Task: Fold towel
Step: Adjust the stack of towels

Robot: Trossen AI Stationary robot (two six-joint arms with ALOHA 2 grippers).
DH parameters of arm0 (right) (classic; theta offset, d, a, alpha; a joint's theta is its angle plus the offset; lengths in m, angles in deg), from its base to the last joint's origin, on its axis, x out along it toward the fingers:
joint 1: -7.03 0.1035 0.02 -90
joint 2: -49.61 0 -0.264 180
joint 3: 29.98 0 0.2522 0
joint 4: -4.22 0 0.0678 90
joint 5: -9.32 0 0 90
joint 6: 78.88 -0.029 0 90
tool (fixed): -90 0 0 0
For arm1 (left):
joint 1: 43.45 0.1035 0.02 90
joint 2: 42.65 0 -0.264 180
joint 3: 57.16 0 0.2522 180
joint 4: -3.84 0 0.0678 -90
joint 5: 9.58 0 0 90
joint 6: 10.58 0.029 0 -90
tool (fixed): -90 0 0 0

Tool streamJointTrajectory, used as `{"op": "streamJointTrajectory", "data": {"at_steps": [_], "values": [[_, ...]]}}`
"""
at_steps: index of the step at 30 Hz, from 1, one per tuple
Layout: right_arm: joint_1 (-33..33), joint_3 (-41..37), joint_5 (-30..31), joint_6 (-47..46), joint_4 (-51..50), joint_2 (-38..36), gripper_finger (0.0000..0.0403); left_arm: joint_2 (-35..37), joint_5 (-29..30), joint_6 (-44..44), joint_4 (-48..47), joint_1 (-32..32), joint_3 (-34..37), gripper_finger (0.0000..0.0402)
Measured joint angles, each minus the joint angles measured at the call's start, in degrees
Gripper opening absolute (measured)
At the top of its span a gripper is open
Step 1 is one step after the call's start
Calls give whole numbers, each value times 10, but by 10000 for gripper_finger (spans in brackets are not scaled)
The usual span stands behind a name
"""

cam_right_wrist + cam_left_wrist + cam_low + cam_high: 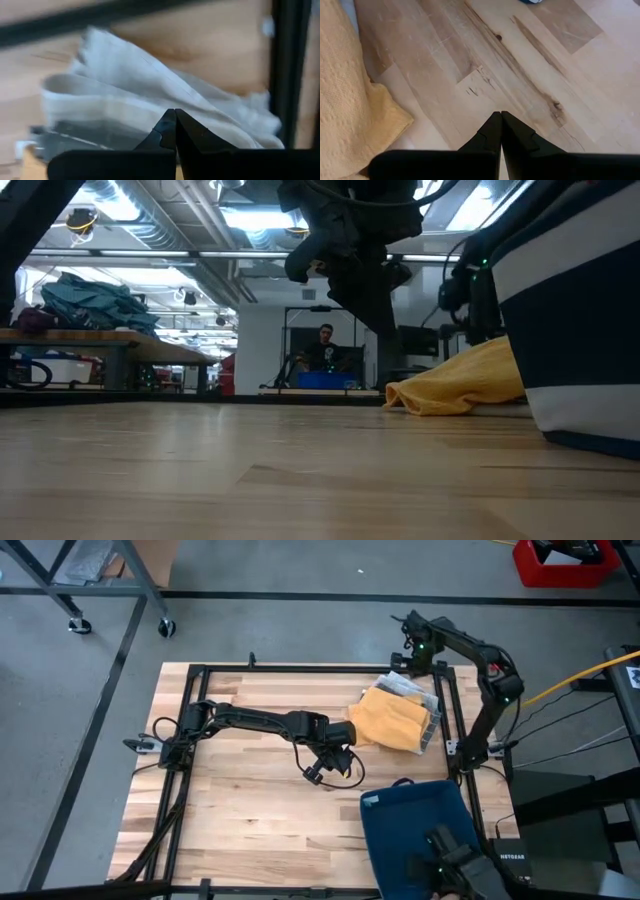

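A yellow towel [393, 718] lies bunched and folded at the table's far right, its far edge resting on a pile of pale grey and white cloths [408, 687]. My left gripper [338, 758] hangs shut above the bare wood just left of the towel. Its wrist view shows the shut fingertips [500, 118] with the towel's edge [347, 105] beside them. In the low view it [368, 310] is clear of the tabletop, and the towel [458, 387] lies behind it. My right gripper [411, 660] points down, shut, over the pale cloths [145, 95], near the table's far right corner.
A dark blue bin [420, 830] with a white band [575, 330] stands at the near right. Black frame rails [452, 710] run round the table, one close to the right gripper [285, 60]. Bare wood [250, 800] spreads left of the towel. A person sits far off in the room.
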State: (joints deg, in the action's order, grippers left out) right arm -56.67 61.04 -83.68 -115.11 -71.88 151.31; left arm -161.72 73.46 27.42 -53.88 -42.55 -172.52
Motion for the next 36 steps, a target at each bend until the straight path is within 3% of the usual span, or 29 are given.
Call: {"op": "streamJointTrajectory", "data": {"at_steps": [6, 16, 20, 27, 31, 36], "values": [[-2, 45, -11, -9, -71, 34, 5, 0, 0, 0, 0, 2, 0, 1], [-1, 64, -18, -59, -72, 34, 5, 0, 0, -5, 0, 9, 0, 1], [0, 64, -28, -69, -48, 34, 5, 0, 0, -5, 0, 9, 0, 1], [7, 64, -117, -72, 80, 34, 5, 0, 0, 0, 0, 9, 0, 1], [9, 64, -116, -75, 169, 34, 5, 0, 0, 0, 0, 10, 0, 1], [7, 64, -68, -74, 162, 39, 5, 0, 0, 0, 0, 10, 0, 1]]}}
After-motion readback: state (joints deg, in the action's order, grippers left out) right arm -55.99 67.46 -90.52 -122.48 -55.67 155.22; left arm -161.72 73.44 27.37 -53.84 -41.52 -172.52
